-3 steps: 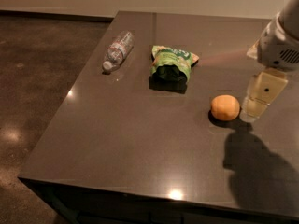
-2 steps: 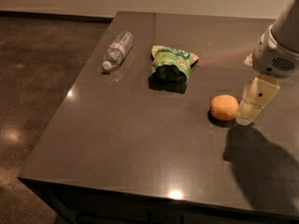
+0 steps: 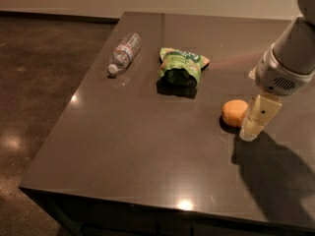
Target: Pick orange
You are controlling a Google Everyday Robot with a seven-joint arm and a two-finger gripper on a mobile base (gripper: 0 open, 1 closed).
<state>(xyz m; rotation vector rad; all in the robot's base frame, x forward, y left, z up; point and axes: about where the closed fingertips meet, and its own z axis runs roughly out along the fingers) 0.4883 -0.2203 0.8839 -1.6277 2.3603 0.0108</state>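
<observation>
The orange (image 3: 234, 112) is a small round fruit lying on the dark table (image 3: 147, 136), right of centre. My gripper (image 3: 255, 124) hangs from the arm that comes in from the upper right. It is above the table just right of the orange, so that it partly covers the orange's right edge. Its tip is still well above the table top. I cannot tell whether it touches the orange.
A green snack bag (image 3: 181, 66) lies behind and left of the orange. A clear plastic bottle (image 3: 124, 52) lies on its side near the table's left edge. The table's front and left edges drop to the floor.
The gripper has moved left and down towards the orange and now overlaps its right side. The orange, bag and bottle have not moved.
</observation>
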